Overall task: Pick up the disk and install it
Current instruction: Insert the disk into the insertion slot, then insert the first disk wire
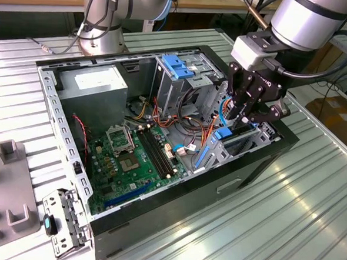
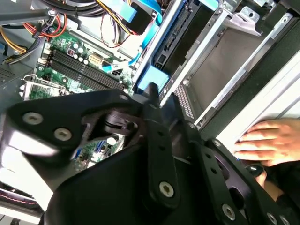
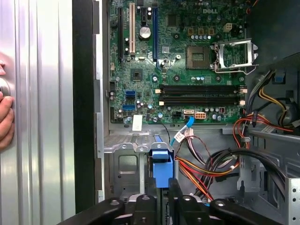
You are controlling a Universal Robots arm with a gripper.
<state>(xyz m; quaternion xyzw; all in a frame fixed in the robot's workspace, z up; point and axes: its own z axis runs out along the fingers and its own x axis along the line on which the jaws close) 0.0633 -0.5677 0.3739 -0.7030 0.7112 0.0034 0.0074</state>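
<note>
- The disk (image 3: 160, 167) is seen standing edge-on in the drive bay (image 3: 124, 164) beside the motherboard (image 3: 178, 56).
- The gripper (image 1: 241, 118) is poised right over it; its grip cannot be told.
- The power-supply sticker (image 1: 97, 77) bears print that cannot be read.

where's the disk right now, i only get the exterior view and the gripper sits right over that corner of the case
observer: in the first wrist view the disk stands on edge at the grey metal bay, its blue carrier right at the gripper.
operator: anyone close to the case
observer: yes, in the second wrist view a hand lies on the table just outside the case wall.
</note>
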